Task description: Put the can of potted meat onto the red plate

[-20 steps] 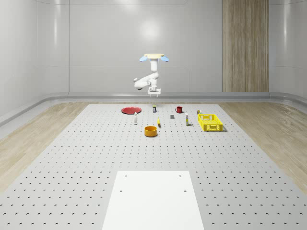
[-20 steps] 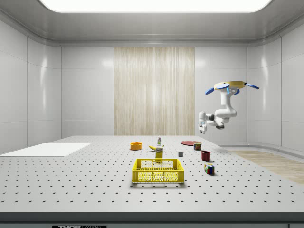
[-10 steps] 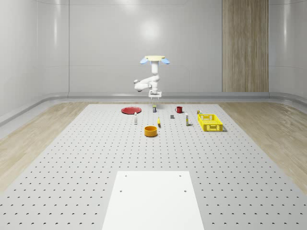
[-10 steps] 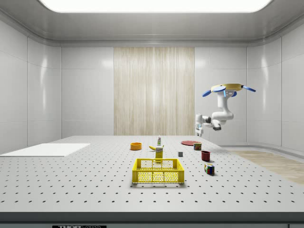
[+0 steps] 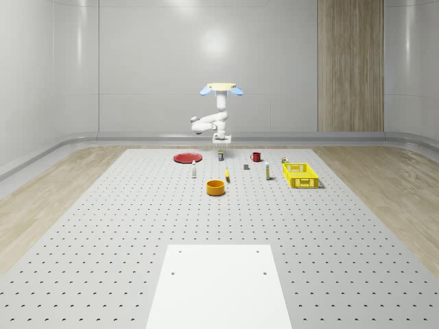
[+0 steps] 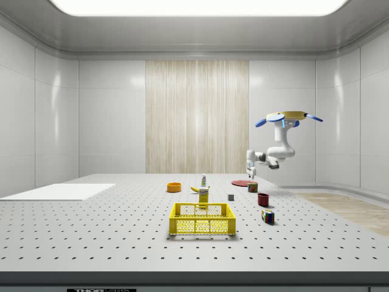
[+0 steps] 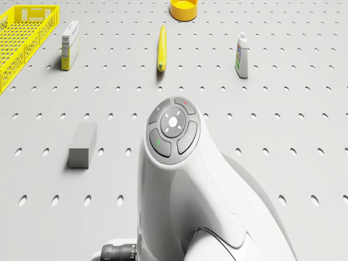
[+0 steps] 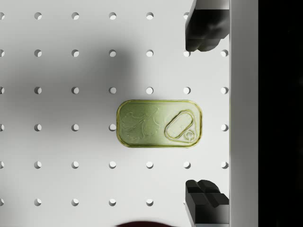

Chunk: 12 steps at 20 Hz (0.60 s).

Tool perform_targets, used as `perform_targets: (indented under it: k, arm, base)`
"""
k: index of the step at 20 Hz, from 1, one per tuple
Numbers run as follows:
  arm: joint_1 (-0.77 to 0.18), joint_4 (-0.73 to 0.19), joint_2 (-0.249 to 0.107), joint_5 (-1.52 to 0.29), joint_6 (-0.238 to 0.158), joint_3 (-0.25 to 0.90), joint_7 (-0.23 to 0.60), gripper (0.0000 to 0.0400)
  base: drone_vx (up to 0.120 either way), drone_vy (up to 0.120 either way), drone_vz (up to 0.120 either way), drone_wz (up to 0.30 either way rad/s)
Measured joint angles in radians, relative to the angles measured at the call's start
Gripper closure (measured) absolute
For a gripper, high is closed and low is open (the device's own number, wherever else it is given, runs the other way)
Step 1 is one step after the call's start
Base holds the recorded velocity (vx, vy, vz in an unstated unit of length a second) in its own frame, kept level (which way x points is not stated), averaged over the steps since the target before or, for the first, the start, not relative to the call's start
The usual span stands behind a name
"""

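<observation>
The can of potted meat stood upright on the perforated tabletop, its pull-tab lid facing the wrist camera at the centre of the wrist view. Its long axis ran across that frame, while the two dark fingertips sat above and below it toward the right, spread well wider than the can's short side. The end effector therefore hung over the can, offset toward its pull-tab end and not touching it; closing would likely bear on the long flanks once it was centred and lowered.

In the whole-scene view the can lay at the far middle of the frame, with the red plate near it on the left. The drone hovered above them, arm folded downward.
</observation>
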Motion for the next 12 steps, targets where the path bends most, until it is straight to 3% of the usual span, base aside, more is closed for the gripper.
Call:
perform_targets:
  k: [2,10,12]
  arm:
    - [-0.002,0.000,-0.008,0.004,0.008,0.002,0.002,0.0000]
    - [-0.011,0.002,-0.039,0.019,0.036,0.009,0.010,0.0000]
    - [-0.013,0.003,-0.046,0.022,0.043,0.011,0.012,0.0000]
  base:
    - [0.000,0.000,0.000,0.000]
    - [0.000,0.000,-0.110,0.000]
    - [-0.120,0.000,0.000,0.000]
